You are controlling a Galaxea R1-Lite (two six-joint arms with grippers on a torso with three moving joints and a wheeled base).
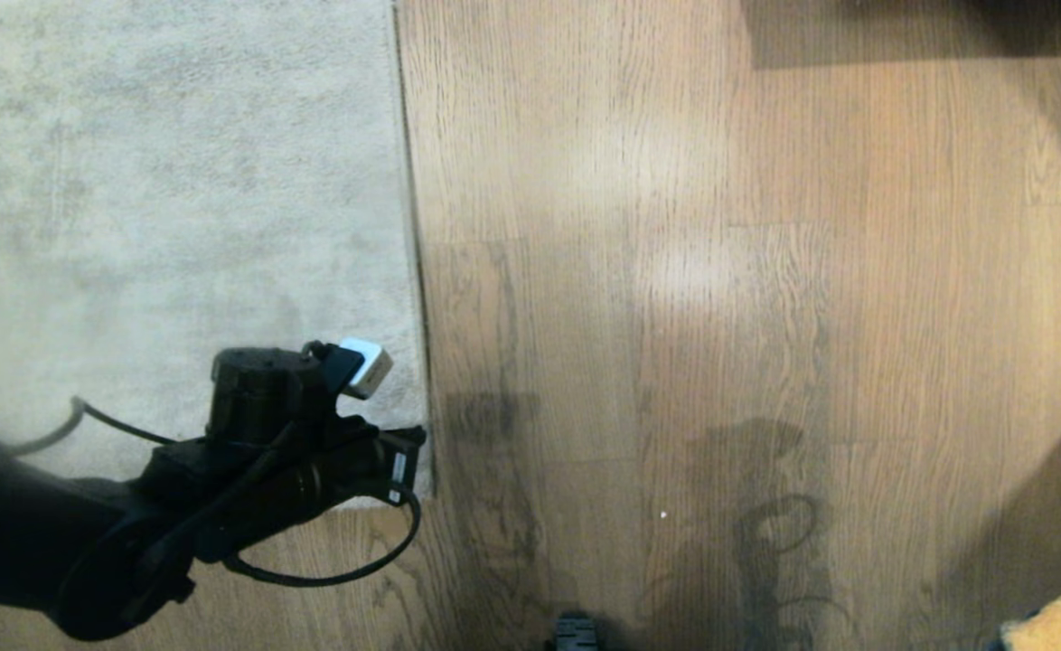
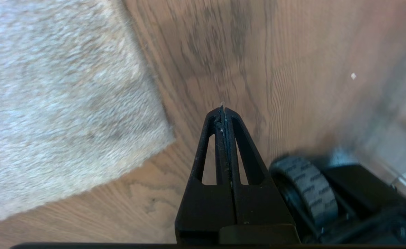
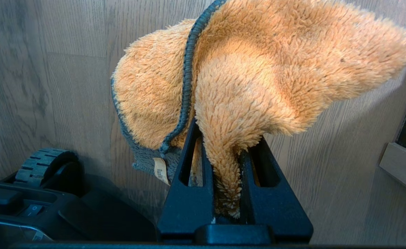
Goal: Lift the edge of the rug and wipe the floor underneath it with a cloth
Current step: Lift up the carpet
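Rug edge (image 1: 408,271): straight border of a light grey short-pile rug, laid flat on the wood-grain plank floor (image 1: 675,316); its near corner (image 2: 161,138) is seen lying down, not yet raised.

Left gripper (image 2: 223,110): positioned over bare floor just beside that corner, fingers pressed together with nothing between them. Step judged in hand: the approach to the corner for lifting. The next move is judged to call for the fingers to be parted and one slid beneath the border before pinching.

Cloth (image 3: 244,86): orange fluffy rag with dark grey-green binding, pinched between the fingers of the right gripper (image 3: 228,145), held off to the robot's right, well apart from the rug.

Writing: a small tan tag (image 3: 160,171) on the cloth binding carries print too small to be read.
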